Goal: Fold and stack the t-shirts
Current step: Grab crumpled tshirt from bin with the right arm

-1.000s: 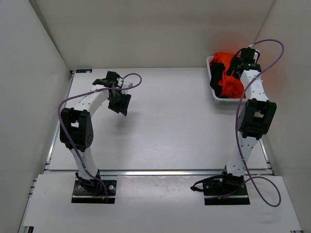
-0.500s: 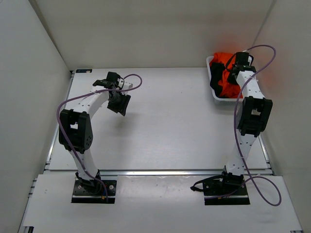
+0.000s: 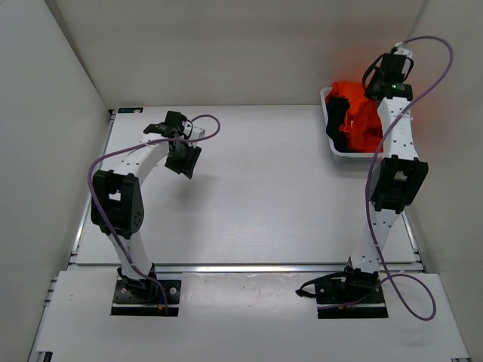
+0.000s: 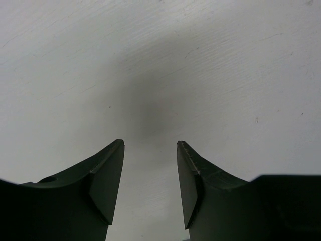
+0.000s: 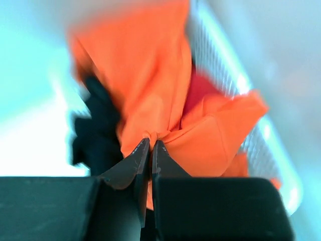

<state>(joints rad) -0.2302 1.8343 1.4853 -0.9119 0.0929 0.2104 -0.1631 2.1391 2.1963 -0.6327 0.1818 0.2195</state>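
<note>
An orange t-shirt (image 3: 361,113) is heaped in the white mesh basket (image 3: 329,143) at the table's back right, with a black t-shirt (image 3: 335,121) lying inside the basket's left side. In the right wrist view a patch of red t-shirt (image 5: 200,90) shows behind the orange t-shirt (image 5: 150,75). My right gripper (image 5: 151,141) is shut on a pinched fold of the orange cloth, raised above the basket (image 5: 220,60). My left gripper (image 3: 183,162) hovers over the bare table at the left; its fingers (image 4: 113,170) stand open with nothing between them.
White walls close in the table on the left, back and right. The basket sits tight against the right wall. A purple cable (image 3: 434,64) loops from the right wrist. Both arm bases (image 3: 147,294) stand at the near edge.
My right gripper closed on the orange t-shirt in the basket and has lifted up and back with the cloth. The left arm has barely moved.
</note>
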